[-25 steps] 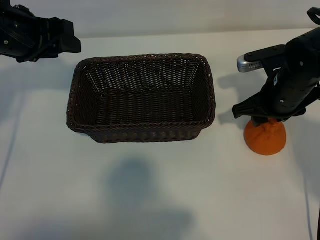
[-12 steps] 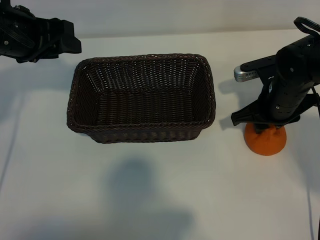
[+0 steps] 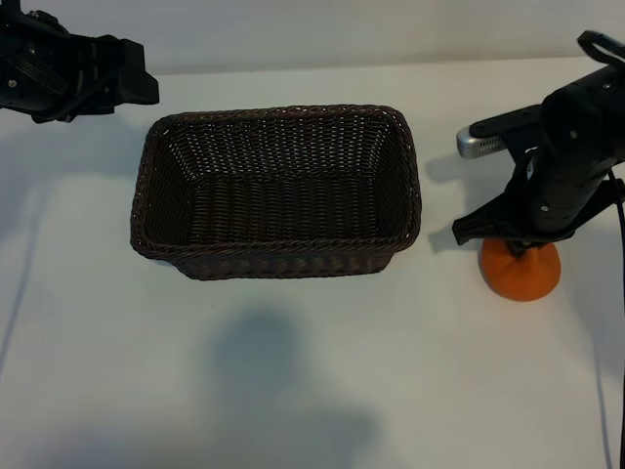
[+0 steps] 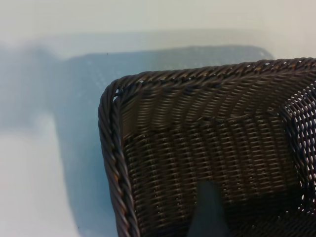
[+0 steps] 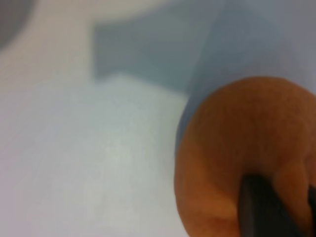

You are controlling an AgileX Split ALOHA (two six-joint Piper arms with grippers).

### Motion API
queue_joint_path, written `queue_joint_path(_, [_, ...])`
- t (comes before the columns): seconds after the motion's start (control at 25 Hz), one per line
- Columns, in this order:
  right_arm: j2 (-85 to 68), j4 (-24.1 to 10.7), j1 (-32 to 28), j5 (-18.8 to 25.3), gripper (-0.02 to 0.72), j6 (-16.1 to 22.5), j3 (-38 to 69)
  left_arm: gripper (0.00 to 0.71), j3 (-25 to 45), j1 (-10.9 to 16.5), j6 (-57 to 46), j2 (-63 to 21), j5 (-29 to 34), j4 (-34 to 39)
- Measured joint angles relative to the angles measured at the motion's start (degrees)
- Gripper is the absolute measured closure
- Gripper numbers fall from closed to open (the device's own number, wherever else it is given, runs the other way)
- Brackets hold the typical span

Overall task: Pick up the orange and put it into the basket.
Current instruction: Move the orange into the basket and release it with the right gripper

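Orange near table right edge, apart from basket.

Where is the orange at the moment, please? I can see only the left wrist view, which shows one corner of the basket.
Observer: The orange sits on the table, outside the basket, off its right-hand short side in the exterior view.
Operator: Thank you. Is the right arm near it?
Observer: Yes, the right end effector is down on the orange's top; the right wrist view shows it touching the peel.
Operator: And where does my left arm stand?
Observer: The left end effector hangs open beyond the basket's far left corner, at the exterior view's upper left.
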Motion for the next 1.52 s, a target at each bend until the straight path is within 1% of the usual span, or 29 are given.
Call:
queue_joint_path(0.2, [-5.68,-0.06,0.0,0.73,0.609,-0.15,0.0,0.164,0.0,0.0,-0.07,0.0,0.04,0.0])
queue_joint_path(0.4, [-11.79,0.0,0.0,3.38,0.609,-0.74,-2.46,0.182,0.0,0.0,-0.02,0.0,0.04,0.0])
queue_joint_path(0.56, [-14.72,0.82,0.0,3.64,0.609,-1.5,-4.82,0.189,0.0,0.0,-0.02,0.0,0.04,0.0])
queue_joint_path(0.64, [-14.83,1.91,0.0,3.94,0.609,-1.92,-5.83,0.189,0.0,0.0,-0.02,0.0,0.06,0.0])
queue_joint_path(0.72, [-14.83,4.71,0.0,3.61,0.609,-3.5,-6.33,0.191,0.0,0.0,-0.02,0.0,0.11,0.0])
queue_joint_path(0.8, [-14.83,8.83,0.0,2.43,0.609,-6.76,-6.58,0.192,0.0,0.0,-0.02,0.0,0.13,0.0])
queue_joint_path(0.84, [-14.83,11.98,0.0,1.52,0.609,-8.51,-6.7,0.191,0.0,0.0,-0.02,0.0,0.26,0.0])
queue_joint_path(0.92, [-14.72,18.72,0.0,0.1,0.609,-13.26,-6.7,0.191,0.0,0.0,-0.02,0.0,0.58,0.0])
queue_joint_path(1.0, [-14.5,24.19,0.0,-0.75,0.609,-17.55,-6.7,0.191,0.0,0.0,-0.02,0.0,0.87,0.0])
queue_joint_path(1.04, [-14.35,26.48,0.0,-0.81,0.609,-19.58,-6.7,0.191,0.0,0.0,-0.02,0.0,0.94,0.0])
queue_joint_path(1.08, [-14.08,27.85,0.27,-1.07,0.609,-21.24,-6.74,0.191,0.0,0.0,-0.02,0.0,0.94,0.0])
queue_joint_path(1.2, [-13.11,29.7,1.67,-2.14,0.609,-23.51,-6.76,0.191,0.0,0.0,-0.02,0.0,0.97,0.0])
queue_joint_path(1.36, [-10.64,29.86,4.98,-2.84,0.609,-24.07,-9.24,0.191,0.0,0.0,0.03,0.0,1.13,0.0])
queue_joint_path(1.52, [-6.18,29.47,8.27,-1.98,0.609,-24.02,-15.76,0.191,0.0,0.0,0.22,0.0,1.23,0.0])
